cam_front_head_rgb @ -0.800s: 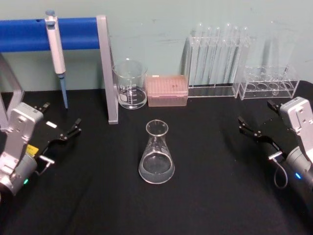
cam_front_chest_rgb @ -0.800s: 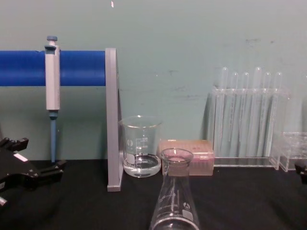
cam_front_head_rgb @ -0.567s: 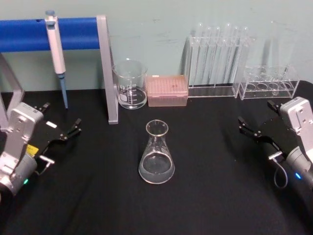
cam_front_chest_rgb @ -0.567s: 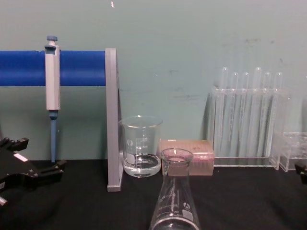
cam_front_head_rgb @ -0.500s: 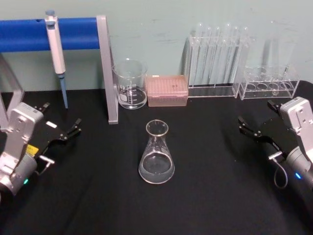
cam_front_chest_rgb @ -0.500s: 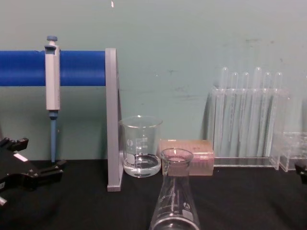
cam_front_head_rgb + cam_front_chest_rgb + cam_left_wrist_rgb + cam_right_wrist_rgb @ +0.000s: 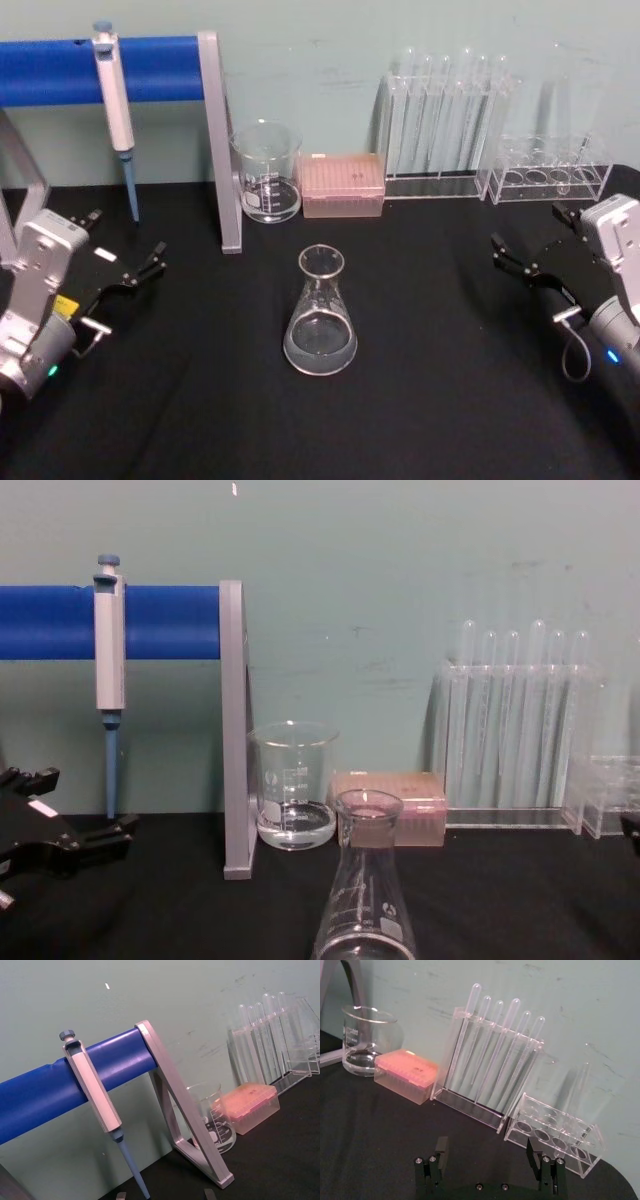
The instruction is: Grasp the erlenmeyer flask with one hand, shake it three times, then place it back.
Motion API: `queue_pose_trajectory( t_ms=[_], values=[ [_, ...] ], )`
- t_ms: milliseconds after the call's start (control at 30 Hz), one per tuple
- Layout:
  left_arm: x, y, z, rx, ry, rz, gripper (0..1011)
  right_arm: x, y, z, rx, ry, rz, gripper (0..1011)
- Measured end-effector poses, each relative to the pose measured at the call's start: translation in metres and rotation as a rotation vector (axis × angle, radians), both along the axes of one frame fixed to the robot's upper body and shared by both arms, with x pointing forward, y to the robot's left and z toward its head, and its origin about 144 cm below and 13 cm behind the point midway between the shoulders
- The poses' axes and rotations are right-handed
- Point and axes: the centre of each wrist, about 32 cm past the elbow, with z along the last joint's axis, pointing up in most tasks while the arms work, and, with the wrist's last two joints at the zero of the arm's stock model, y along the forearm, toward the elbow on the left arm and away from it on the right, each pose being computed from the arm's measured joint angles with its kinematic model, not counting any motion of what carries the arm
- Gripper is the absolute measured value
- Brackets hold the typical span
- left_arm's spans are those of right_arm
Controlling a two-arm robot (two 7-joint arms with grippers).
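Two sets of fingers spread: left gripper (image 7: 125, 236), right gripper (image 7: 526, 228), both well apart from erlenmeyer flask (image 7: 320, 320); best grasp: neck, squarely, below rim.

My chest view crops the base of the erlenmeyer flask (image 7: 366, 900) and the back of my left pincer (image 7: 88, 802).

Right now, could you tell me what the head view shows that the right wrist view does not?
The head view adds the flask, standing upright, the pipette on the blue bar, and the open left gripper. The right wrist view adds a close look from behind at the right gripper, open with nothing between its fingers. Both share the beaker, tip box, tall rack and low rack.
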Motion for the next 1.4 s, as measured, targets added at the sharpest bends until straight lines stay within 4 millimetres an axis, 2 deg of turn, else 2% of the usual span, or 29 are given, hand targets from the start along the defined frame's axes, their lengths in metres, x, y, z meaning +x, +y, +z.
queue_pose_trajectory(
  t_ms=[467, 767, 1033, 1400],
  values=[
    [0.000, 0.000, 0.000, 0.000, 0.000, 0.000, 1001, -0.004, -0.014, 0.014, 0.132, 0.016, 0.089, 1000],
    [0.000, 0.000, 0.000, 0.000, 0.000, 0.000, 1001, -0.015, -0.021, 0.029, 0.203, 0.041, 0.244, 1000],
    [0.000, 0.000, 0.000, 0.000, 0.000, 0.000, 1001, -0.019, -0.016, 0.035, 0.206, 0.058, 0.371, 1000],
    [0.000, 0.000, 0.000, 0.000, 0.000, 0.000, 1001, -0.011, -0.001, 0.036, 0.190, 0.084, 0.548, 1000]
  ],
)
